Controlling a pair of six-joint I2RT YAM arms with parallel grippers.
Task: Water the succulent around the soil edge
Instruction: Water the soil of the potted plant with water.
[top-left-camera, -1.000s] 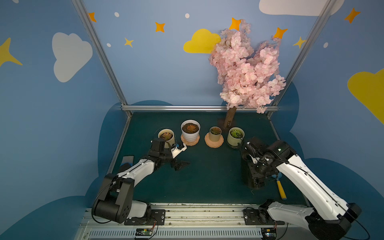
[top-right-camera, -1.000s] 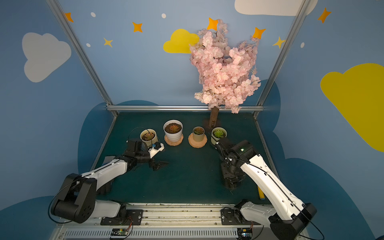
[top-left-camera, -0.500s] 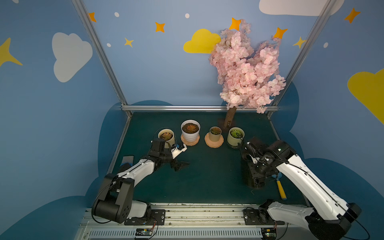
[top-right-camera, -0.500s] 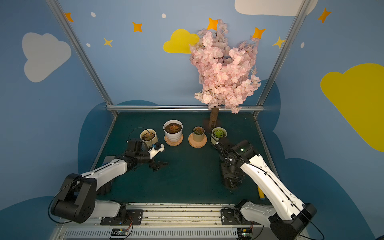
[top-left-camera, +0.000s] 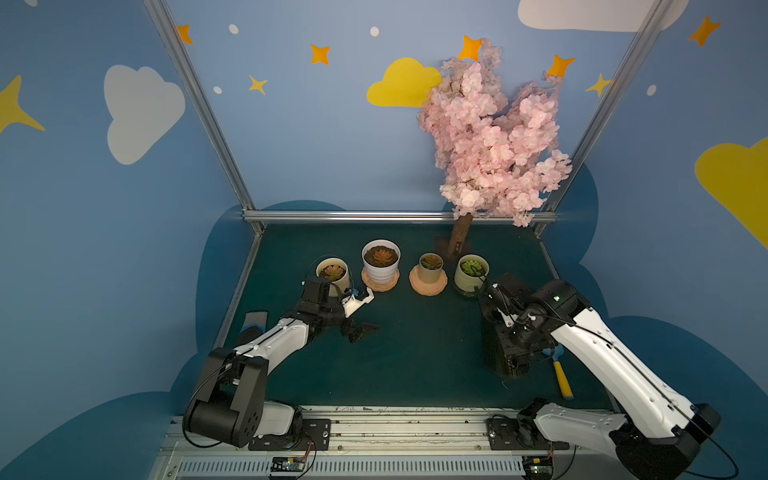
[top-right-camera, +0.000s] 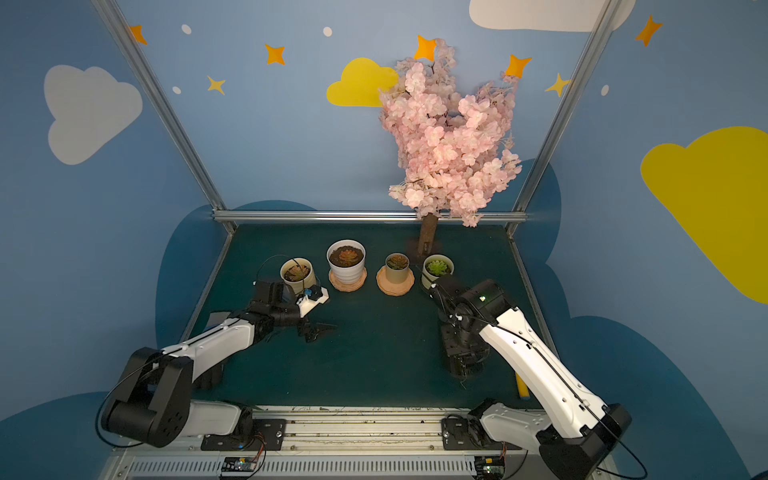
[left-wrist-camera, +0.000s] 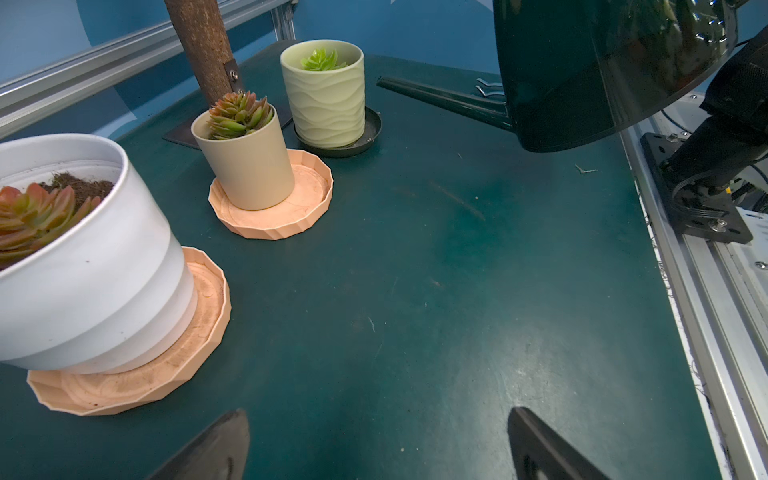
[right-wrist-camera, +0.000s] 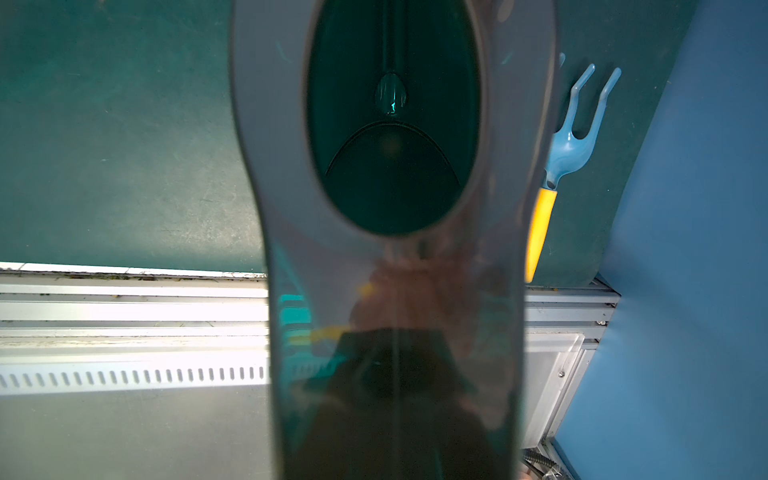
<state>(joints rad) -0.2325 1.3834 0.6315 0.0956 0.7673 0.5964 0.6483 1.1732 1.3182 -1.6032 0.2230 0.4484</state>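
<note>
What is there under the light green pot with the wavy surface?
A dark round saucer lies under the light green pot. Only its rim and outer ring show; the middle is covered by the pot, so anything lying there cannot be seen.

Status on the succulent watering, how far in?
Done: right gripper is shut on the watering can. In hand: its spout reaches toward the pale green pot, tip beside the wall, apparently short of the succulent. To do: the pour itself; no water visible. Left gripper hangs open, empty.
</note>
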